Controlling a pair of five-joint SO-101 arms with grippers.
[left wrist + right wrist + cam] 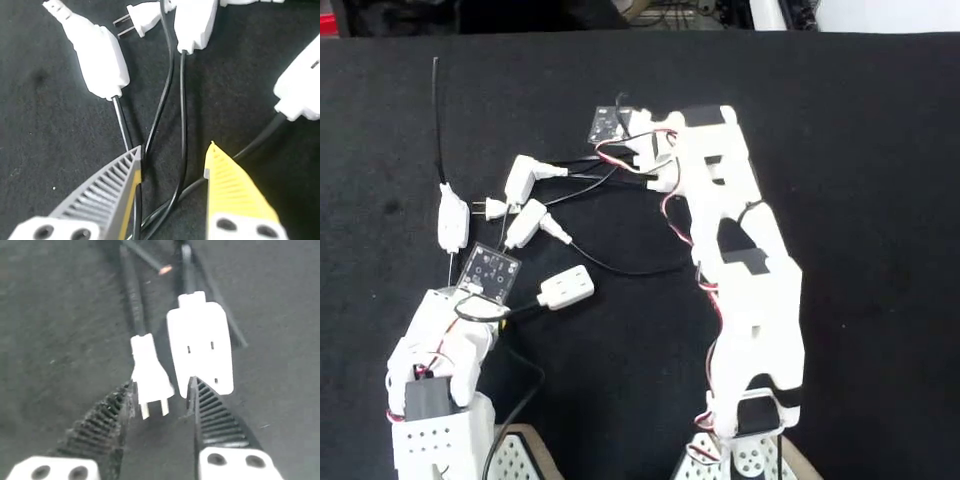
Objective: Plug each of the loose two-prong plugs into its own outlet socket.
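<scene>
Two tools stand open: the left tool (172, 160) straddles black cords (181, 125) at eight o'clock on the surface (860, 200); the right tool (161, 384), near twelve o'clock, brackets a loose plug (149, 374), unclamped, just beside an outlet socket (202, 347).

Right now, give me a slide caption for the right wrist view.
Open right pincer straddles a white plug lying beside a socket block.

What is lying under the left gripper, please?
Black cords cross the mat inside the open left gripper. One cord disappears behind the grey finger. Where the cords run beneath the gripper's body is covered.
</scene>
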